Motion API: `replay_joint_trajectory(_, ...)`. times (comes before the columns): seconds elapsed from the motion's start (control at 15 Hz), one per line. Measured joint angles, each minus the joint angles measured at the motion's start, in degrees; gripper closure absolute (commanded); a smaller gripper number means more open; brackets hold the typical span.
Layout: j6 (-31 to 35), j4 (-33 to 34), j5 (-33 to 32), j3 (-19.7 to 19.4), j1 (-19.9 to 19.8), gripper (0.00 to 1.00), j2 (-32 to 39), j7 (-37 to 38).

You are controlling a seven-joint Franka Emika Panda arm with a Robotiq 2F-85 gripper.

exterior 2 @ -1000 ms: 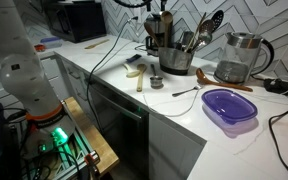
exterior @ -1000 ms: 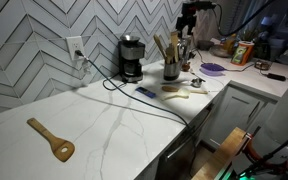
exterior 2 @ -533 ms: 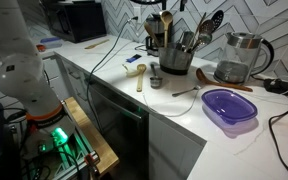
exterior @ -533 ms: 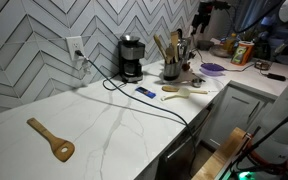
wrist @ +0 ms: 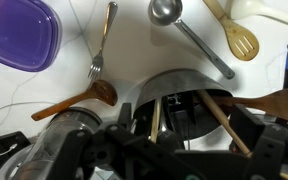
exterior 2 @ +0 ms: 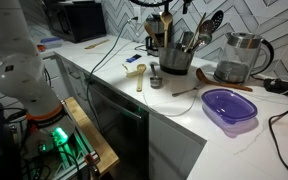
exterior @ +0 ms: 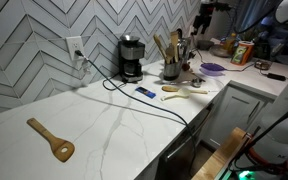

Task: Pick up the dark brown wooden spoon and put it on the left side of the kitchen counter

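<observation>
The dark brown wooden spoon [wrist: 76, 102] lies flat on the white kitchen counter [exterior: 114, 125] beside the kettle [exterior 2: 239, 58]. It also shows in an exterior view [exterior 2: 236, 86]. My gripper [wrist: 189, 125] hangs high above the metal utensil pot [wrist: 184, 88], with its dark fingers spread apart and nothing between them. It sits at the top of an exterior view [exterior: 203, 14]. The spoon is off to one side of the gripper, and they are not touching.
The utensil pot [exterior 2: 174, 55] holds several wooden and metal tools. A fork [wrist: 101, 45], a ladle [wrist: 179, 30], a purple container [exterior 2: 229, 105] and a pale utensil [exterior: 184, 90] lie around it. A coffee maker [exterior: 131, 58] stands by the wall. A tan spatula [exterior: 51, 140] lies far along the counter.
Over the last second my gripper has shifted sideways above the utensil pot, towards the kettle end. Nothing on the counter has moved.
</observation>
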Motion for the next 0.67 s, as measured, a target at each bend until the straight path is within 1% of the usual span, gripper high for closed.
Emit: replay_joint_trajectory(0.67,0.3,-0.1,0.0,0.0,0.0,0.00,0.1,-0.7)
